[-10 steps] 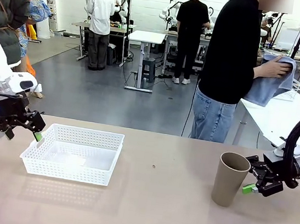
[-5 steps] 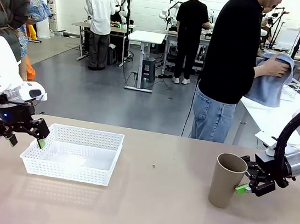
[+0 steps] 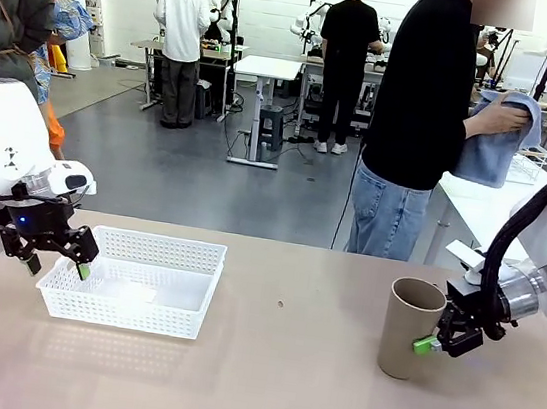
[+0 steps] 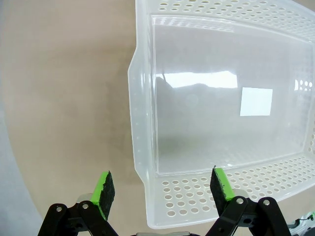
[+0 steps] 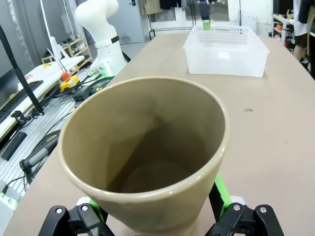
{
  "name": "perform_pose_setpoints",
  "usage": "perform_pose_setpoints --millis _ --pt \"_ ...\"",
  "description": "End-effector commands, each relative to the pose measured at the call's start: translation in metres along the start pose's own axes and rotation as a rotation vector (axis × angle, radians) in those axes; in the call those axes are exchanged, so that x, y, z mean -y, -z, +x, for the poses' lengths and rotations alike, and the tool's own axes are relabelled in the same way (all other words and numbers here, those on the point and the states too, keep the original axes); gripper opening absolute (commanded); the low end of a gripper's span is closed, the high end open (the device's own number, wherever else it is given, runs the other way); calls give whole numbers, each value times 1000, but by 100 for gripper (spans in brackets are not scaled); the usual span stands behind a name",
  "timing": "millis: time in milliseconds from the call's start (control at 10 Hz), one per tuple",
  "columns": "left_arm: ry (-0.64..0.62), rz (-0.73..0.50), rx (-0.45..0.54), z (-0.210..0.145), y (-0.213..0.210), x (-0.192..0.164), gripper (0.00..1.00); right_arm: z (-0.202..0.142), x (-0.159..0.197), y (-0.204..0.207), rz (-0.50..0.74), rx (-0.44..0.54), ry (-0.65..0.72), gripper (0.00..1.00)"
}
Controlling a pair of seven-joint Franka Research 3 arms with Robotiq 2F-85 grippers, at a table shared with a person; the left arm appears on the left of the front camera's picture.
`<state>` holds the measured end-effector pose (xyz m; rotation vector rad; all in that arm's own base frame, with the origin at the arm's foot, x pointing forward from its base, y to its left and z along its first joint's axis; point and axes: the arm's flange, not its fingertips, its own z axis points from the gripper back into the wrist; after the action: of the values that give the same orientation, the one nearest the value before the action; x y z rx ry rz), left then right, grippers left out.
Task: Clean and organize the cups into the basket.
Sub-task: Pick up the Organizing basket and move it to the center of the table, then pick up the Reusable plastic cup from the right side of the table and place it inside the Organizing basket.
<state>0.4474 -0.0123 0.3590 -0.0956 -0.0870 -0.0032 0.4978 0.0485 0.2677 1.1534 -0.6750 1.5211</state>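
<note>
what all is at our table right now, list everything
cup: one, tan, upright on the table's right side
basket: one, white, on the table's left side, empty
table: one, beige, under cup and basket
cloth: one, blue, held up at the far right
person: one, black top and jeans, standing at the far side, hand on the cloth
left gripper: one, black with green pads, open, at the basket's left edge, one finger outside it
right gripper: one, black with green pads, open, low around the cup, a finger on either side
</note>
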Motion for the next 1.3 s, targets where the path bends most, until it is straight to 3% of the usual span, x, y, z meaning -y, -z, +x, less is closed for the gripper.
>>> perform_pose_setpoints --millis 0,200,300,400,500,600,700,800,900,1000,1100,1200 --pt "-21 24 9 5 2 3 100 0 10 10 10 -12 10 100" --pt "-22 37 9 7 4 3 100 -2 10 11 18 -24 4 100" --pt "-38 61 -10 8 8 3 100 -4 7 10 53 -35 -35 91" --pt "-40 64 -11 8 9 3 83 -3 5 9 65 -33 -38 40" --pt "-26 74 -12 9 11 4 43 -3 5 9 60 -31 -40 31" --pt "-22 80 -17 8 12 5 25 -3 5 9 55 -26 -39 0" --pt "-15 81 -20 9 12 6 0 -3 4 9 57 -20 -42 0" --pt "-9 80 -23 8 12 6 0 -3 3 9 60 -16 -46 0" --pt "-6 81 -26 8 13 5 0 -4 3 9 63 -14 -48 24" --pt "-4 83 -30 8 14 5 9 -5 2 9 63 -11 -51 24" --pt "-3 83 -34 9 15 6 0 -6 1 8 61 -6 -55 0" --pt "-1 84 -38 9 15 6 0 -8 -1 8 61 0 -57 24"
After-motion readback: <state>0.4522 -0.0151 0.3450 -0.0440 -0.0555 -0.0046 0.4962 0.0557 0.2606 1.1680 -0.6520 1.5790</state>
